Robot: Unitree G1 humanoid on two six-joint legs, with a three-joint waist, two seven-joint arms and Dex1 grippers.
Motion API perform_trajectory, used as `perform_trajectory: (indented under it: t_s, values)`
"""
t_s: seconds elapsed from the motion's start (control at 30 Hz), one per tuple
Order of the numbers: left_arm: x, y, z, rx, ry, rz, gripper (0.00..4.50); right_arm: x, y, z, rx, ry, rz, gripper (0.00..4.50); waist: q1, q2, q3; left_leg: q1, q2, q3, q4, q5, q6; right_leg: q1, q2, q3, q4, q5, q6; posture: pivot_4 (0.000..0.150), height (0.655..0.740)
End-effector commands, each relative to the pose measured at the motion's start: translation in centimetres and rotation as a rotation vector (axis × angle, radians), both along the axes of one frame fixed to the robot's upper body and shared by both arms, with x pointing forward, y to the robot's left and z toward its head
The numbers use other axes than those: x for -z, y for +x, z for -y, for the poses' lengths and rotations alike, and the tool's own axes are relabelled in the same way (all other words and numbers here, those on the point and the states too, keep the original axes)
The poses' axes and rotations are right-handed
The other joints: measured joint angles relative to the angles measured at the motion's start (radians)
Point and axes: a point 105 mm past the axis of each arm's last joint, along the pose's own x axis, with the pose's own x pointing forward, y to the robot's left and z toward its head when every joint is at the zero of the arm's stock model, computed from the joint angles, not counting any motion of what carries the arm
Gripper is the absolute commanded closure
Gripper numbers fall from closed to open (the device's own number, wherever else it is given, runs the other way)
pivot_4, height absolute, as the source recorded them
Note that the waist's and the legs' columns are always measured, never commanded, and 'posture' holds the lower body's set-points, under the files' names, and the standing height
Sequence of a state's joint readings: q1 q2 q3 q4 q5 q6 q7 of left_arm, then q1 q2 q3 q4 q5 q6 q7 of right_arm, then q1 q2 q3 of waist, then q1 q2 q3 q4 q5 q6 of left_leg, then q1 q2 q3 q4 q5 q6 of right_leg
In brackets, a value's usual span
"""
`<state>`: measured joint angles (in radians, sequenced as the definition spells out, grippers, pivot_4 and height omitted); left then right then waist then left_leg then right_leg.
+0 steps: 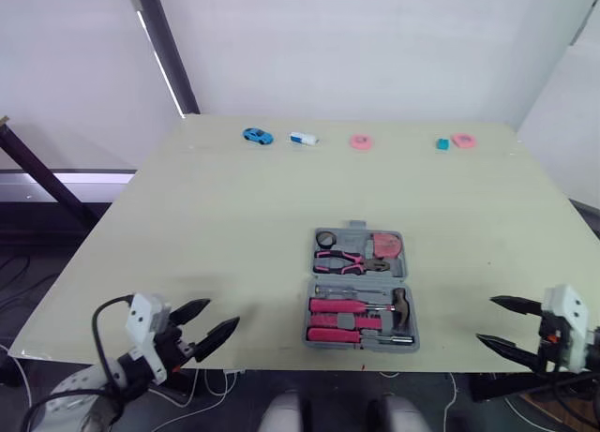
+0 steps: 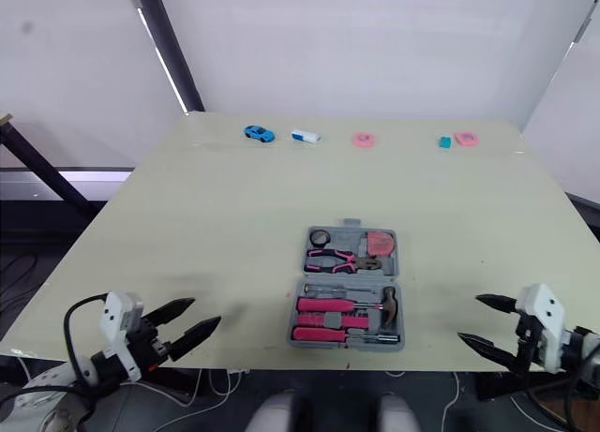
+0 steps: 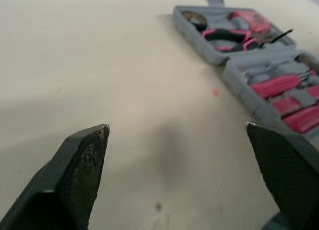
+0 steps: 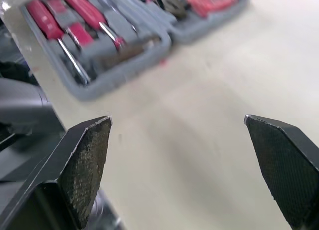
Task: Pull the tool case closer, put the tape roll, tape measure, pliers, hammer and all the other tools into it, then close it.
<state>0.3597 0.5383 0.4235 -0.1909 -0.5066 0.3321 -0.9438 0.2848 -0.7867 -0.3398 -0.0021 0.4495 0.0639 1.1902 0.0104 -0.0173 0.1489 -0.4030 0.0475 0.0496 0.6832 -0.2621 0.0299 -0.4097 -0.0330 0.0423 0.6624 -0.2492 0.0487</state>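
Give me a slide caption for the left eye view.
Open tool case, tools inside, near the table's front edge between left gripper and right gripper, jaws apart.

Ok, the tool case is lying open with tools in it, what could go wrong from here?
The case lies near the front edge of the table, so a push while folding it shut could slide it off. The pliers and hammer may not sit flat in their slots, and the halves could jam on them. The left gripper and right gripper hang open off to the sides, so a one-sided reach might spin the case.
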Motion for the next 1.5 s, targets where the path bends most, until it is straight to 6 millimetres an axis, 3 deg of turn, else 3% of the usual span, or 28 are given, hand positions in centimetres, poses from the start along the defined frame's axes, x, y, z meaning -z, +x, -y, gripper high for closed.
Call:
perform_trajectory:
  t_s: [0.03,0.27,0.47,0.57,0.67,0.7,0.77,0.8,0.83,0.93,1.0,1.03,1.07,1.13,1.33,1.5]
  values:
    - [-0.2,-0.6,-1.0,-0.011,0.018,0.009,0.03,-1.4,-0.1,1.2,0.038,-0.010,0.057,0.00,-0.003,0.000,0.000,0.001,0.000,0.001,-0.001,0.000,0.000,0.000,0.000,0.001,0.000,0.000,0.000,0.150,0.7400]
    - [-0.9,0.8,0.4,0.033,0.008,0.030,0.03,-1.3,1.0,0.8,0.069,-0.005,0.080,0.00,0.000,0.000,0.000,0.001,0.003,0.002,-0.001,0.000,0.000,0.000,0.000,0.002,0.000,0.000,-0.001,0.150,0.7400]
    - [-3.4,3.2,3.9,0.165,-0.023,0.083,0.03,-2.4,4.5,-2.7,0.049,0.043,0.114,0.00,-0.002,0.000,0.000,0.001,0.003,0.003,-0.002,0.000,0.000,0.000,0.000,0.002,0.000,0.002,-0.004,0.150,0.7400]
    - [-4.4,4.0,5.6,0.246,-0.046,0.099,0.79,-2.2,6.5,-3.7,0.078,-0.042,0.085,0.00,-0.004,0.000,0.000,0.001,0.002,0.003,-0.002,0.000,0.000,0.000,0.001,0.003,0.001,0.002,-0.004,0.150,0.7400]
    - [-4.6,5.0,6.5,0.290,-0.039,0.103,2.30,-2.6,8.0,-5.3,0.020,-0.052,0.082,0.00,-0.005,0.000,0.000,0.001,-0.001,0.004,-0.002,0.000,0.000,0.000,0.001,0.003,0.000,0.003,-0.004,0.150,0.7400]
    - [-4.4,5.4,6.8,0.299,-0.032,0.103,2.53,-2.6,8.3,-6.2,-0.021,-0.043,0.076,0.00,-0.005,0.000,0.000,0.001,-0.001,0.004,-0.003,0.000,0.000,0.000,0.001,0.003,0.000,0.003,-0.004,0.150,0.7400]
    - [-4.1,5.9,7.3,0.321,-0.017,0.094,3.72,-2.1,8.5,-7.3,-0.080,-0.035,0.023,0.00,-0.006,0.000,0.000,0.001,-0.002,0.004,-0.004,0.000,0.000,0.000,0.001,0.004,0.000,0.003,-0.004,0.150,0.7400]
    - [-3.9,6.0,7.5,0.331,-0.007,0.086,4.34,-1.9,8.8,-7.4,-0.086,-0.057,0.019,0.41,-0.006,0.000,0.000,0.001,-0.002,0.004,-0.005,0.000,0.000,0.000,0.002,0.003,0.000,0.003,-0.004,0.150,0.7400]
    - [-3.7,6.1,7.6,0.340,0.003,0.075,4.45,-1.6,9.0,-7.4,-0.093,-0.076,0.005,0.53,-0.006,0.000,0.000,0.001,-0.002,0.003,-0.005,0.000,0.000,0.000,0.002,0.003,0.000,0.003,-0.004,0.150,0.7400]
    - [-2.5,6.7,7.3,0.369,0.060,0.010,4.50,-1.1,9.4,-8.2,-0.171,-0.154,-0.020,1.69,-0.006,0.000,0.001,0.001,-0.002,0.003,-0.006,0.000,0.000,-0.001,0.002,0.004,-0.001,0.003,-0.004,0.150,0.7400]
    - [-1.6,7.2,7.2,0.406,0.112,-0.030,4.50,-1.0,10.0,-8.7,-0.209,-0.208,-0.029,2.84,-0.010,0.000,0.001,0.001,-0.002,0.004,-0.006,0.000,0.000,-0.001,0.002,0.004,0.000,0.003,-0.004,0.150,0.7400]
    - [-1.4,7.5,7.1,0.423,0.130,-0.037,4.50,-0.9,10.2,-8.8,-0.224,-0.244,-0.031,3.06,-0.013,0.000,0.001,0.001,-0.002,0.004,-0.006,0.000,0.000,-0.001,0.002,0.004,0.000,0.002,-0.004,0.150,0.7400]
    - [-1.0,7.8,7.3,0.457,0.154,-0.057,4.50,-0.7,10.4,-8.7,-0.254,-0.293,-0.038,3.77,-0.015,0.000,0.002,0.002,-0.002,0.004,-0.006,0.000,0.000,-0.001,0.002,0.004,0.000,0.003,-0.004,0.150,0.7400]
    - [-0.6,8.3,7.4,0.500,0.183,-0.077,4.50,-0.5,10.6,-8.6,-0.286,-0.349,-0.048,4.45,-0.015,-0.001,0.002,0.002,-0.003,0.005,-0.006,0.000,0.000,0.000,0.002,0.004,0.000,0.003,-0.004,0.150,0.7400]
    - [1.6,10.1,8.8,0.608,0.282,-0.125,4.50,0.5,11.6,-8.8,-0.384,-0.551,-0.074,4.45,-0.020,-0.001,0.002,-0.001,-0.003,0.010,-0.006,0.000,0.000,-0.003,0.002,0.004,-0.001,0.003,-0.003,0.150,0.7400]
    - [2.0,11.7,10.7,0.656,0.302,-0.107,4.50,0.9,11.9,-10.5,-0.446,-0.600,-0.081,4.45,-0.021,-0.001,0.002,-0.004,-0.003,0.008,-0.006,0.000,0.000,-0.004,0.003,0.003,-0.001,0.005,0.000,0.150,0.7400]
